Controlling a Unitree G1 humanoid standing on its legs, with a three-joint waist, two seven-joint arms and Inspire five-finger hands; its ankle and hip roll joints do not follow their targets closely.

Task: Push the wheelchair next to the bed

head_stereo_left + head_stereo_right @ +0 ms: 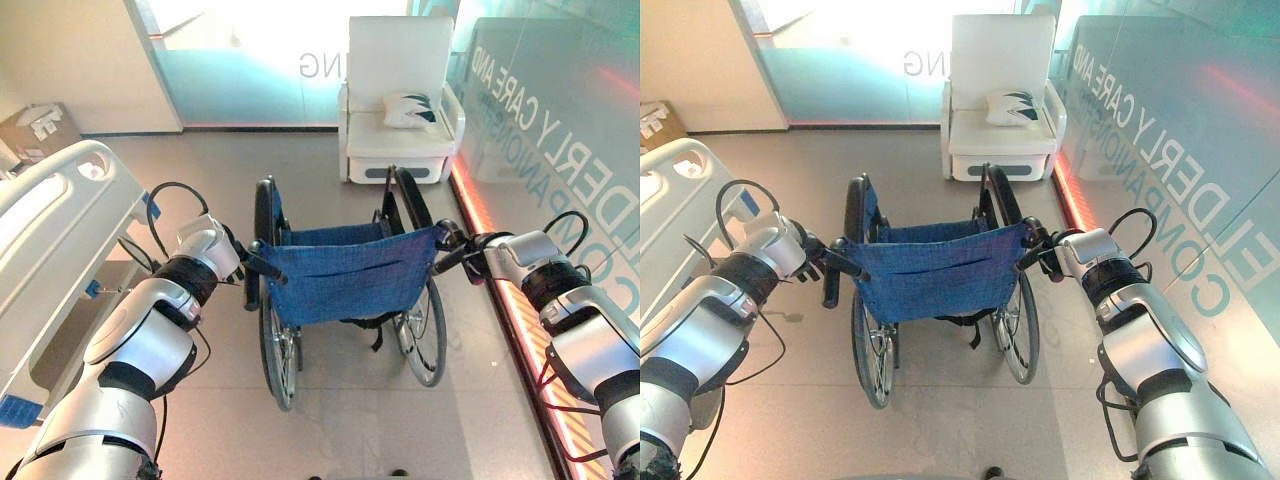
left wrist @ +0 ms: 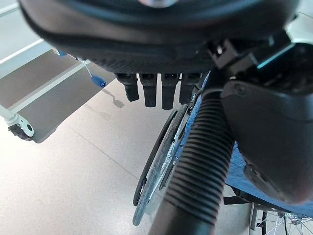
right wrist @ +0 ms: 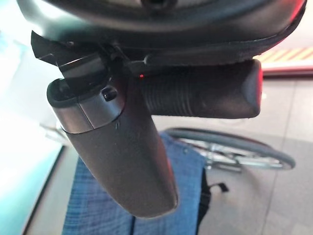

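The wheelchair [image 1: 345, 280] stands on the floor [image 1: 480, 420] with its blue cloth back toward the robot, well short of the white armchair [image 1: 400, 100] that sits against the far wall beyond it. The bed [image 1: 50, 220] is off to the wheelchair's left side, apart from it with open floor between. The left hand [image 1: 232, 262] is at the wheelchair's left push handle [image 2: 195, 166]; its fingers [image 2: 146, 90] are open beside the ribbed grip and the thumb lies along it. The right hand [image 1: 1052, 252] is at the wheelchair's right push handle [image 3: 200, 95], thumb open, not wrapped around the grip, which is pressed into the palm. A striped cushion [image 1: 410, 110] lies on the armchair's seat.
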